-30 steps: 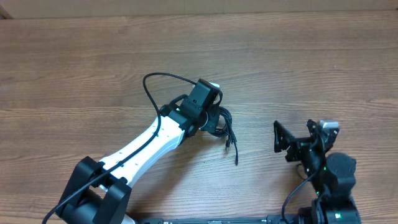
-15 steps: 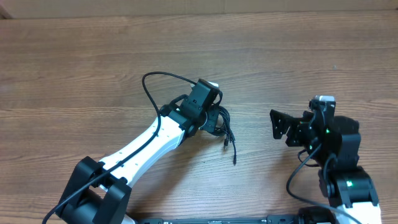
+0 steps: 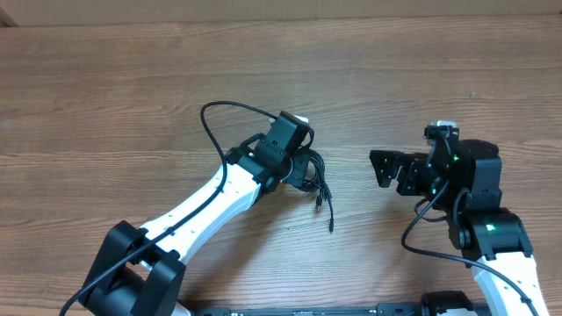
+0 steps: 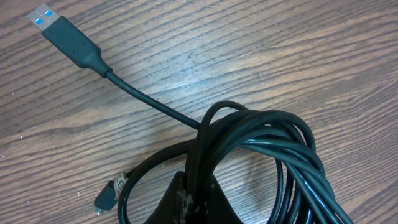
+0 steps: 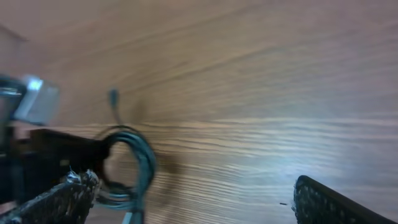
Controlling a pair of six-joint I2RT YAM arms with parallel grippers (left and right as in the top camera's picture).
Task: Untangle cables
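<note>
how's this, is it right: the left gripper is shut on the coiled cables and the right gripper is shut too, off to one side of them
Not quite: the right gripper is open, its jaws spread wide in the right wrist view. The left gripper is shut on the coiled cables, with the right gripper off to one side of them.

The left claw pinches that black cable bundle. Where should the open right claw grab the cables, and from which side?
Probably the loose tails trailing from the cables, near their plug ends. They lie free on the side facing the right claw, away from where the left claw pinches, so approaching from there looks simplest.
</note>
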